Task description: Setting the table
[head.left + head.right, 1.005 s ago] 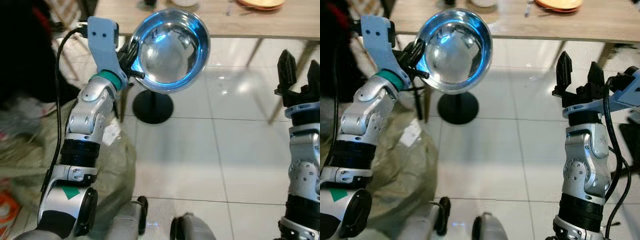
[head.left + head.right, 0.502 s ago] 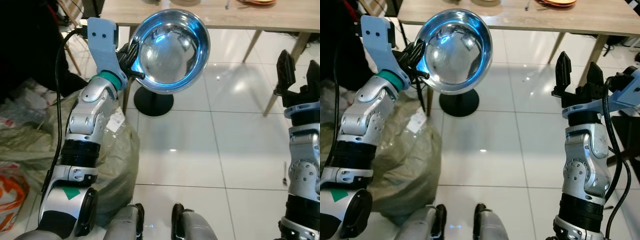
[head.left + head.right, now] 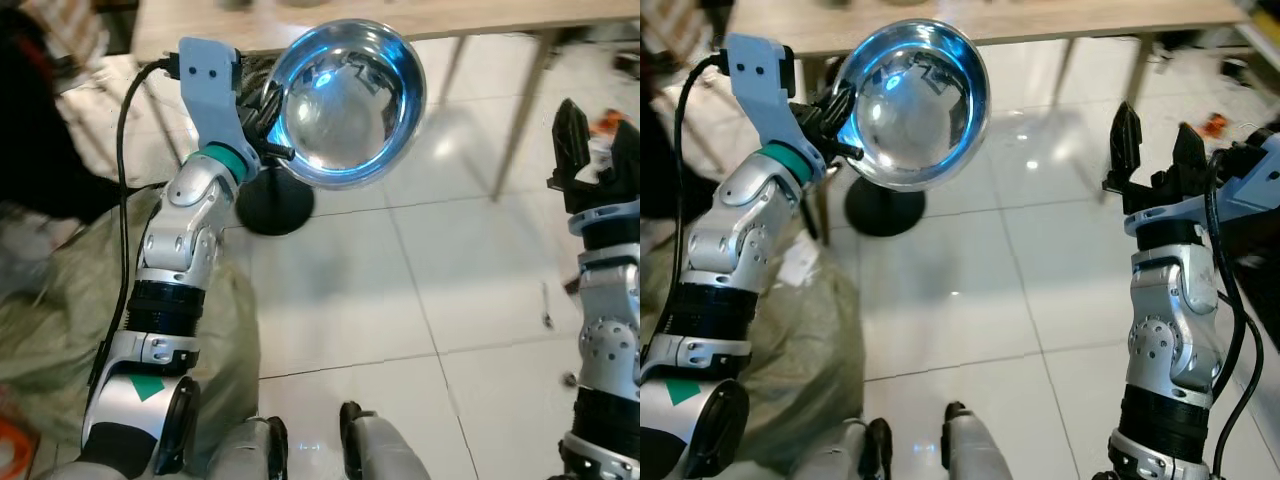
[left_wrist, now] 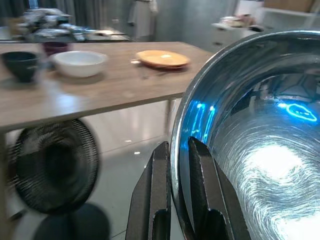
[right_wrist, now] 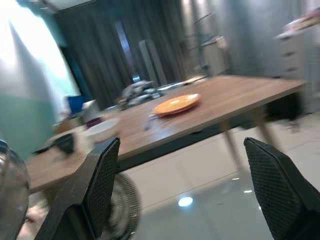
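A shiny steel bowl [image 3: 345, 100] is held up at chest height, tilted so its hollow faces me. My left gripper [image 3: 262, 110] is shut on the bowl's rim, one finger [image 4: 160, 185] outside and one inside. My right gripper [image 3: 600, 120] is raised to the right, open, with nothing between its fingers [image 5: 97, 185]. Ahead stands a wooden table [image 4: 100, 95] carrying a black bowl [image 4: 20, 65], a white bowl [image 4: 80, 62] and an orange plate [image 4: 162, 58].
A floor fan [image 4: 55, 172] with a round black base [image 3: 270, 205] stands under the table's near edge. A table leg [image 3: 515, 120] slants down at the right. A greenish plastic bag [image 3: 60, 300] lies on the white tiles to my left. Small debris [image 3: 545, 305] lies at the right.
The whole view has shifted, so the camera moved: table, fan base and bag sit elsewhere in the picture. Both arms keep the same pose and the bowl stays held.
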Robot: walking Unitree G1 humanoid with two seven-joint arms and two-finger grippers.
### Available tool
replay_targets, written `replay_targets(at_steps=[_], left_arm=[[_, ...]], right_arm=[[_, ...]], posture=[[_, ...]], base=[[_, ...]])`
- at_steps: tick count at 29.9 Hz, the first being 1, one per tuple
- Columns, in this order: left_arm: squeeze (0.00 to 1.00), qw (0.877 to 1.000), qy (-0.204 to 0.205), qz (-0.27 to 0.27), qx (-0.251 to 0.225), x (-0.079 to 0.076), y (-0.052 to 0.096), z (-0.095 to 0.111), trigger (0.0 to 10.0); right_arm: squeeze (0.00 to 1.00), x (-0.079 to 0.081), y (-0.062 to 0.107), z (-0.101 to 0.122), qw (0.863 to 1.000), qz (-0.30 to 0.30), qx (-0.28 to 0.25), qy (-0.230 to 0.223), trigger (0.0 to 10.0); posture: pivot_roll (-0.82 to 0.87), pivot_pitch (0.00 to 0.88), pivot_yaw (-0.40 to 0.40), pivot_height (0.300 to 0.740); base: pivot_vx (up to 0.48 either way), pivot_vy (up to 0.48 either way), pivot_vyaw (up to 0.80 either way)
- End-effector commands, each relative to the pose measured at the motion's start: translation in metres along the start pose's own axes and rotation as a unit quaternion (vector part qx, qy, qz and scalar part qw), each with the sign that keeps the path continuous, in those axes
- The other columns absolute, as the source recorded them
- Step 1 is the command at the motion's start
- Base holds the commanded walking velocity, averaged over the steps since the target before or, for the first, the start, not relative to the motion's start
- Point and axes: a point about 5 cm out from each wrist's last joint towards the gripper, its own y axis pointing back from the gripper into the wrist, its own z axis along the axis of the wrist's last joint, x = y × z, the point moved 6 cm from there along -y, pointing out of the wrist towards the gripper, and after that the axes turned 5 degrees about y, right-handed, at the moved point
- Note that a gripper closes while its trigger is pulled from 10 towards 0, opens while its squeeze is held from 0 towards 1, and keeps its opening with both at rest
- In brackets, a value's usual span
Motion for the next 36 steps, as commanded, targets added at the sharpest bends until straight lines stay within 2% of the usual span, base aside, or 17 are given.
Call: replay_targets(at_steps=[1, 9, 11, 12, 13, 14, 16, 17, 20, 21, 24, 28, 30, 34, 36], left_arm=[[0.0, 1.0, -0.002, 0.001, -0.002, 0.001, 0.0, -0.001, 10.0], [0.0, 1.0, -0.007, 0.009, 0.004, 0.005, 0.002, -0.006, 10.0], [0.0, 0.999, -0.023, 0.031, 0.021, 0.018, 0.011, -0.019, 10.0], [0.0, 0.999, -0.023, 0.031, 0.021, 0.018, 0.011, -0.019, 10.0], [0.0, 0.998, -0.033, 0.039, 0.029, 0.023, 0.017, -0.027, 10.0], [0.0, 0.998, -0.033, 0.039, 0.029, 0.023, 0.017, -0.027, 10.0], [0.0, 0.997, -0.04, 0.048, 0.045, 0.03, 0.026, -0.041, 10.0], [0.0, 0.997, -0.04, 0.048, 0.045, 0.03, 0.026, -0.041, 10.0], [0.0, 0.996, -0.028, 0.052, 0.068, 0.033, 0.035, -0.056, 10.0], [0.0, 0.996, -0.028, 0.052, 0.068, 0.033, 0.035, -0.056, 10.0], [0.0, 0.995, -0.02, 0.057, 0.085, 0.036, 0.044, -0.069, 10.0], [0.0, 0.994, -0.019, 0.059, 0.09, 0.037, 0.047, -0.073, 10.0], [0.0, 0.993, -0.018, 0.054, 0.102, 0.037, 0.051, -0.08, 10.0], [0.0, 0.993, -0.021, 0.047, 0.109, 0.036, 0.051, -0.084, 10.0], [0.0, 0.991, -0.021, 0.037, 0.126, 0.035, 0.052, -0.093, 10.0]], right_arm=[[0.0, -0.002, 0.002, -0.003, 1.0, -0.004, 0.006, -0.005, 10.0], [0.0, -0.002, 0.004, -0.008, 1.0, -0.006, 0.013, -0.004, 10.0], [0.0, 0.004, 0.009, -0.027, 0.999, 0.005, 0.042, 0.015, 10.0], [0.0, 0.004, 0.009, -0.027, 0.999, 0.005, 0.042, 0.015, 10.0], [0.0, 0.007, 0.013, -0.042, 0.997, 0.013, 0.066, 0.027, 10.0], [0.0, 0.007, 0.013, -0.042, 0.997, 0.013, 0.066, 0.027, 10.0], [0.0, 0.013, 0.02, -0.067, 0.994, 0.03, 0.103, 0.034, 10.0], [0.0, 0.013, 0.02, -0.067, 0.994, 0.03, 0.103, 0.034, 10.0], [0.0, 0.023, 0.028, -0.088, 0.989, 0.05, 0.133, 0.034, 10.0], [0.0, 0.023, 0.028, -0.088, 0.989, 0.05, 0.133, 0.034, 10.0], [0.0, 0.031, 0.034, -0.106, 0.985, 0.063, 0.156, 0.034, 10.0], [0.0, 0.034, 0.036, -0.113, 0.984, 0.066, 0.163, 0.035, 10.0], [0.0, 0.038, 0.039, -0.126, 0.981, 0.071, 0.177, 0.044, 10.0], [0.0, 0.041, 0.04, -0.132, 0.979, 0.074, 0.182, 0.049, 10.0], [0.0, 0.043, 0.045, -0.143, 0.976, 0.074, 0.193, 0.067, 10.0]], posture=[[0.07, 0.08, 0.07, 0.74], [0.07, 0.078, 0.072, 0.74], [0.08, 0.071, 0.059, 0.74], [0.08, 0.071, 0.059, 0.74], [0.09, 0.066, 0.05, 0.74], [0.09, 0.066, 0.05, 0.74], [0.1, 0.053, 0.041, 0.74], [0.1, 0.053, 0.041, 0.74], [0.11, 0.042, 0.028, 0.74], [0.11, 0.042, 0.028, 0.74], [0.12, 0.032, 0.016, 0.74], [0.13, 0.024, 0.012, 0.74], [0.13, 0.011, 0.011, 0.74], [0.13, 0.0, 0.017, 0.74], [0.13, 0.0, 0.015, 0.74]], base=[[0.0, 0.0, -0.8], [0.0, 0.0, -0.8], [0.0, 0.0, -0.8], [0.0, 0.0, -0.8], [0.0, 0.0, -0.8], [0.0, 0.0, -0.8], [0.0, 0.0, -0.8], [0.0, 0.0, -0.8], [0.0, 0.0, -0.8], [0.0, 0.0, -0.8], [0.0, 0.0, -0.8], [0.0, 0.0, -0.8], [0.0, 0.0, -0.8], [0.0, 0.0, -0.8], [0.0, 0.0, -0.8]])
